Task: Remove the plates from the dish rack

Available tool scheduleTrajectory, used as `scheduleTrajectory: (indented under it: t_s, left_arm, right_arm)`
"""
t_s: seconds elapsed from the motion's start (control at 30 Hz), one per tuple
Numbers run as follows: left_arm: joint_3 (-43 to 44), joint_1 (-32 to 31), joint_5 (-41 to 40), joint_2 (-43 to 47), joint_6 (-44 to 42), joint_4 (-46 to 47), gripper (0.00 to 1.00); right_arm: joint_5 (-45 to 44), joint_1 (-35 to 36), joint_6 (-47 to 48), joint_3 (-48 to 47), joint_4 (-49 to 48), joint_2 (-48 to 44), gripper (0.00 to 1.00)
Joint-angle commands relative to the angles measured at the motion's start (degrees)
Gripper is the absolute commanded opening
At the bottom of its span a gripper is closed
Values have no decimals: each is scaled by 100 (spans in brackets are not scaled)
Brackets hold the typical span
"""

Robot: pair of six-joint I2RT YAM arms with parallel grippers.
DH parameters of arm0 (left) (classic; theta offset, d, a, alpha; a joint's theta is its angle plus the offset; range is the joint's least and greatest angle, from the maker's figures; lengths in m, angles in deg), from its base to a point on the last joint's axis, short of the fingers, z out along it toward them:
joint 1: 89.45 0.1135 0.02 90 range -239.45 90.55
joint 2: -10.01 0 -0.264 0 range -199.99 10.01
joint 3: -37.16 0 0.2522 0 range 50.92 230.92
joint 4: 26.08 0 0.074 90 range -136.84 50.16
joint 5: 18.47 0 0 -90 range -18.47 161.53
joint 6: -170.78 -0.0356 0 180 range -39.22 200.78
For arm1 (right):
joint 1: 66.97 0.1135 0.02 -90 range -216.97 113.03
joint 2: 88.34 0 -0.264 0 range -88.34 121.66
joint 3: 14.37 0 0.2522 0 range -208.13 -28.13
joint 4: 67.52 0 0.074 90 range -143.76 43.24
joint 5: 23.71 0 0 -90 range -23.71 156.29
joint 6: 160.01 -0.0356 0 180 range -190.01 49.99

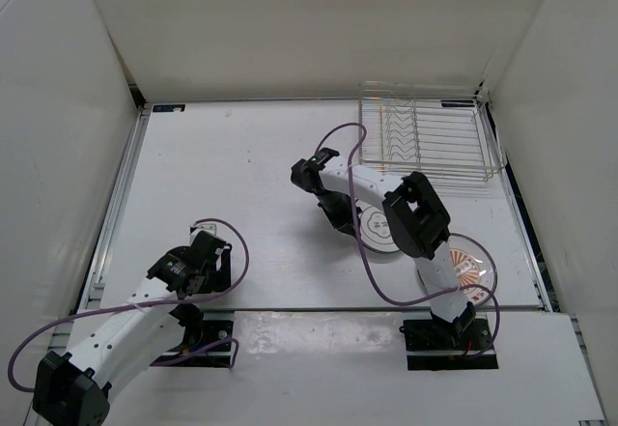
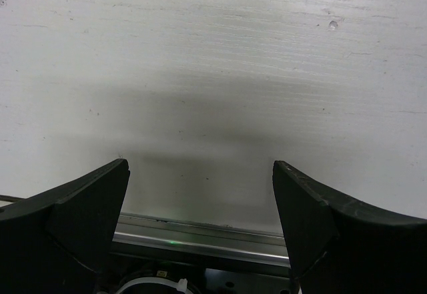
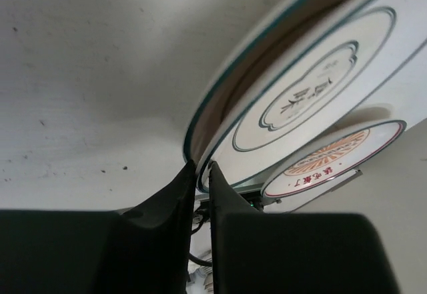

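Observation:
The dish rack (image 1: 425, 142) stands at the back right with no plate showing in it. My right gripper (image 1: 340, 215) is at the table's middle, shut on the rim of a white plate with dark rings (image 1: 377, 230). In the right wrist view my gripper (image 3: 202, 167) pinches that plate (image 3: 300, 94) at its edge. A second dark-edged rim (image 3: 220, 74) lies close against it; I cannot tell if they touch. The orange sunburst plate (image 1: 470, 268) lies flat at the front right and also shows in the right wrist view (image 3: 333, 157). My left gripper (image 1: 208, 262) is open and empty.
White walls close in the table on three sides. A metal rail (image 2: 200, 231) runs along the table's near edge below my left gripper (image 2: 200, 194). Purple cables loop from both arms, one (image 1: 333, 141) passing beside the rack.

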Motion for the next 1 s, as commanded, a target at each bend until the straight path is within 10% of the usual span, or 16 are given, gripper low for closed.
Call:
scheduleTrajectory:
  t_s: [0.0, 0.5, 0.97]
  left_arm:
    - [123, -28, 59, 21, 9, -30, 100]
    - [131, -19, 67, -5, 9, -30, 100]
    - [114, 68, -29, 188, 35, -56, 100]
  right_arm:
    - [254, 2, -74, -284, 1696, 257, 14]
    - [553, 11, -21, -556, 1697, -630, 74]
    - [52, -50, -92, -2236, 977, -2203, 78]
